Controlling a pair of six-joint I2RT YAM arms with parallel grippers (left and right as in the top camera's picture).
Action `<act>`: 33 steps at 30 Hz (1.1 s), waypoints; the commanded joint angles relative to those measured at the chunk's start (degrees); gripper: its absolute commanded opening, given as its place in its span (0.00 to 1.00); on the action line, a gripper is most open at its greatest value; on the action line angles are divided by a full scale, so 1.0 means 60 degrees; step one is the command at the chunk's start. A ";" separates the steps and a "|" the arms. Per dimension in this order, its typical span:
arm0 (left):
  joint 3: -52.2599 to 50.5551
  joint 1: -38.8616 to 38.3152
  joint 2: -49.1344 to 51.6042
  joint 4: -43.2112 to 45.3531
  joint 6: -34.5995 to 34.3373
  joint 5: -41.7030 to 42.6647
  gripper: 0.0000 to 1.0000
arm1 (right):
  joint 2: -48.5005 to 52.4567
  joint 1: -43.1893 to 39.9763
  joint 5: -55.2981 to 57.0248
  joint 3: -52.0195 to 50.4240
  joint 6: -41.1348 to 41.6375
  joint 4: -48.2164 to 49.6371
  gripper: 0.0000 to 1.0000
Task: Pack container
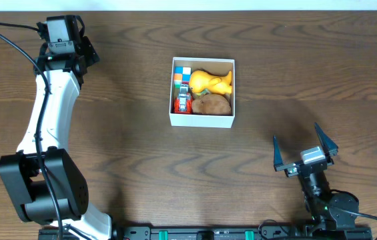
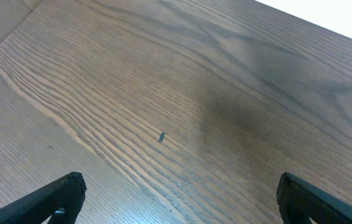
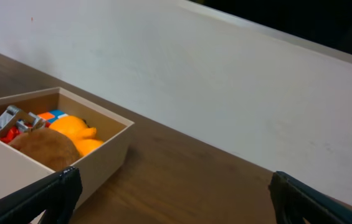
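Roughly mid-table, slightly toward the far edge, sits the container [image 1: 201,121], a low white square box with a tan inside, on a dark wood table [image 1: 135,100]. Four toys fill it. A yellow duck [image 1: 211,82] takes the far right part, with a brown rounded toy [image 1: 212,104] just in front of it. A red and silver car [image 1: 183,102] lies along the left wall, and a multicoloured cube [image 1: 182,73] sits in the far left corner. The right gripper [image 1: 295,132] hovers near the table's front edge, to the right of the container and well apart from it, its jaws spread wide and holding nothing. The left gripper [image 2: 180,186] is over the far left part of the table, well apart from the container. Its wrist view shows two dark fingers set wide apart above the wood grain, gripping nothing.
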 commanded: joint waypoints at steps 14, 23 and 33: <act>0.0120 0.0033 -0.0076 -0.0015 0.0044 -0.0084 0.98 | -0.0095 -0.0117 0.1606 -0.0310 0.0951 -0.0372 0.99; 0.0120 0.0029 -0.0076 -0.0015 0.0044 -0.0084 0.98 | -0.0095 -0.0127 0.1610 -0.0310 0.0951 -0.1075 0.99; 0.0120 0.0029 -0.0076 -0.0015 0.0044 -0.0084 0.98 | -0.0076 -0.0127 0.1614 -0.0310 0.0951 -0.1304 0.99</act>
